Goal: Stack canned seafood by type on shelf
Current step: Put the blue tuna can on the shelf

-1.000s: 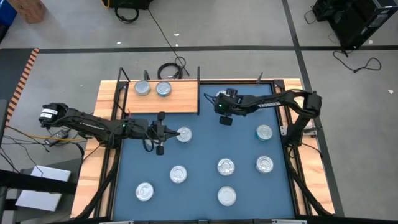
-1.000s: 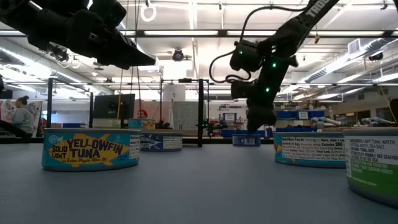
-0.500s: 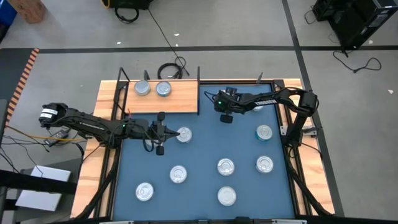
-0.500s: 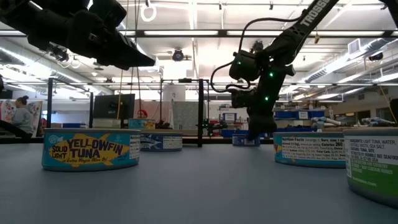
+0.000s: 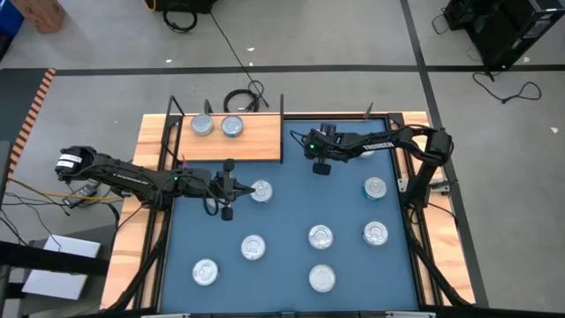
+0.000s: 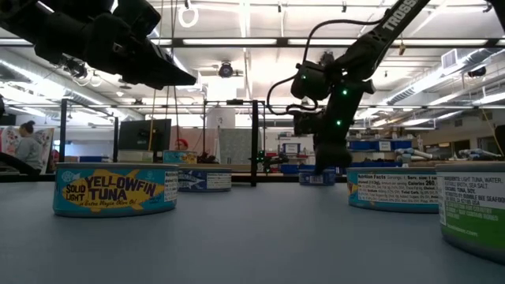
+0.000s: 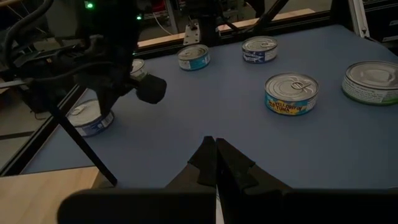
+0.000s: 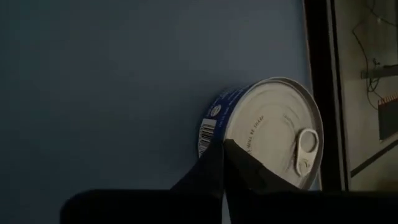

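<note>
High view: blue mat (image 5: 282, 221) with scattered tins (image 5: 320, 236), grey floor (image 5: 353, 53) around, both jaws together, empty.

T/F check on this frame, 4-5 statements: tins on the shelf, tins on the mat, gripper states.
1. Two tins sit on the shelf. True: one tin beside another.
2. The left gripper is open. False: its fingers are shut together, holding nothing, beside a tin.
3. The right gripper is shut. True: its fingers meet in front of a blue-labelled tin.
4. The blue mat holds three tins. False: eight show from above.
5. A tin reads Yellowfin Tuna. True: the low view shows it.
</note>
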Controlling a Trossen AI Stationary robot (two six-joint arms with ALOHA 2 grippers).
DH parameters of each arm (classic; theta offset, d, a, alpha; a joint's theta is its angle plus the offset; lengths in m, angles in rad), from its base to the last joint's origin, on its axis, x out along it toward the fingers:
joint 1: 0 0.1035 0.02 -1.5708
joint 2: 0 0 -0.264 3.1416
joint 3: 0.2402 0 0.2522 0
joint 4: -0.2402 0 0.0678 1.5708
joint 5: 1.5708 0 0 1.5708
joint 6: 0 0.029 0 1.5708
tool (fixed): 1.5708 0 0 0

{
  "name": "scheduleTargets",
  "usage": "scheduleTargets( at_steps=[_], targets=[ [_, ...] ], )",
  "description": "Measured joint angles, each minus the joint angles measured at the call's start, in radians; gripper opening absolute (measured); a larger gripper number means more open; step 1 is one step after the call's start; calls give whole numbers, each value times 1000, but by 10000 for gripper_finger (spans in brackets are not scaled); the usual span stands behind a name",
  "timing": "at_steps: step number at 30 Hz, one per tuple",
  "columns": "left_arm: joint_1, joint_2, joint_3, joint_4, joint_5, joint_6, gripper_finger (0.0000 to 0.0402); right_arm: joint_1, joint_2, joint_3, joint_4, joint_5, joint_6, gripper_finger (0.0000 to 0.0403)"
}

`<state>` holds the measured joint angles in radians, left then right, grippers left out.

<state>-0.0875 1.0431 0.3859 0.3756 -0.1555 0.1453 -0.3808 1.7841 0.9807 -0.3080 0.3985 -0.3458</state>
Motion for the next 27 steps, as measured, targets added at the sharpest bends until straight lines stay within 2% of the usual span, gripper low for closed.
scheduleTargets(
  at_steps=[9,13,21,27],
  targets=[
    [0,0,0,-1,0,1,1,113,-65,-4,-105,-117,181,5],
    [0,0,0,-2,49,7,6,199,-71,-4,-120,-151,261,3],
    [-21,11,0,-7,140,43,14,383,-71,-4,-58,-190,448,3],
    [-78,59,3,-2,118,116,16,484,-71,-4,24,-194,537,3]
  ],
)
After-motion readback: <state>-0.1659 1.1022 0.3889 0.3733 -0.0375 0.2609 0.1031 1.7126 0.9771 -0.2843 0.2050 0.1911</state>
